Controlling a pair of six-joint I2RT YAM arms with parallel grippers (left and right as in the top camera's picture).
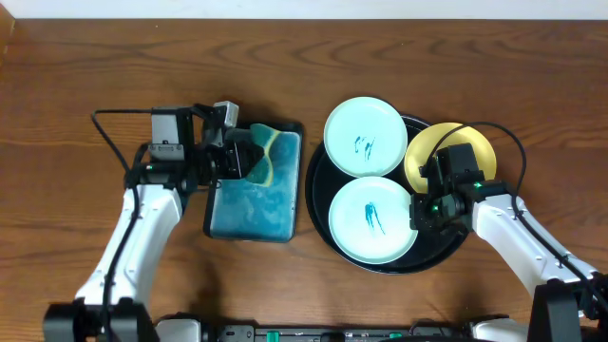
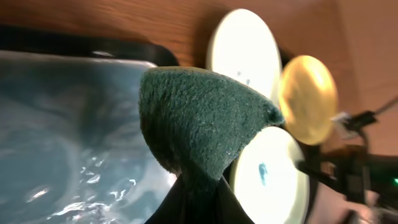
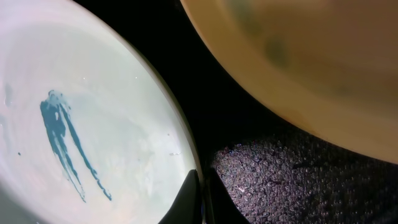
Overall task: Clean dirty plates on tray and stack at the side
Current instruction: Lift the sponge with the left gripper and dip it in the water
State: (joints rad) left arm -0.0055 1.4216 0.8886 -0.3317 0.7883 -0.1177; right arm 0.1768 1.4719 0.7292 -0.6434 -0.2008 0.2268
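Observation:
The black tray (image 1: 323, 233) holds two mint-white plates with teal marks, one at the back (image 1: 365, 137) and one at the front (image 1: 371, 218). A yellow plate (image 1: 480, 142) leans on the tray's right rim. My right gripper (image 1: 420, 215) is shut on the front plate's right rim (image 3: 184, 149), one finger on each side of the rim. The yellow plate (image 3: 298, 56) is just above it. My left gripper (image 1: 249, 160) is shut on a green-and-yellow sponge (image 2: 205, 118) held over the basin of blue water (image 1: 249, 204). The plates also show in the left wrist view (image 2: 273, 180).
The rectangular basin (image 2: 56, 137) stands left of the tray, close to its rim. Bare wood tabletop (image 1: 76, 85) lies at the far left and along the back. Cables run from both arms over the table.

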